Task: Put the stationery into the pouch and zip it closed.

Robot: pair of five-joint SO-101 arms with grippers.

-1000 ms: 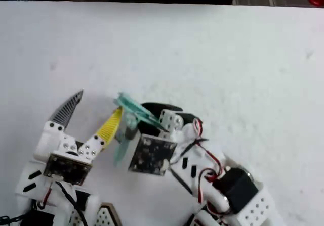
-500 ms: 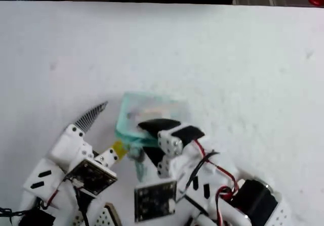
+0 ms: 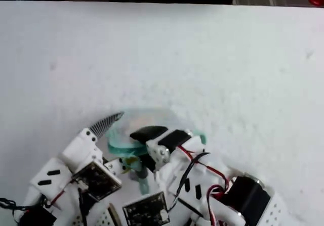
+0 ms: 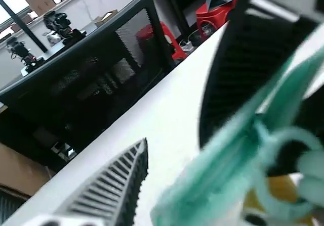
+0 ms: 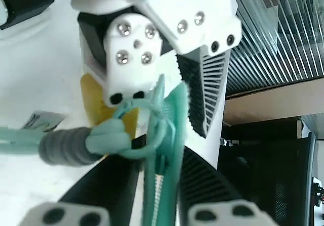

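On the white table (image 3: 228,59), close in front of my arm bases, one translucent teal zip pouch (image 3: 117,144) sits between my two arms; I cannot tell whether it rests on the table or is lifted.

Right wrist view: my right end effector (image 5: 161,155) is clamped on the pouch's teal edge, one black finger on each side. One teal cord loop (image 5: 134,130) and one grey ribbed barrel (image 5: 63,146) lie just beside that edge.

Left wrist view: my left end effector (image 4: 207,180) straddles the pouch, open. Its grey ribbed finger (image 4: 114,188) is clear of the pouch, with bare table between, and its yellow finger (image 5: 93,97) is on the pouch's other side.

High view: one black finger lies over the pouch.

Count: one pouch, two end effectors, one loop, one barrel. The pouch's contents are indistinct.
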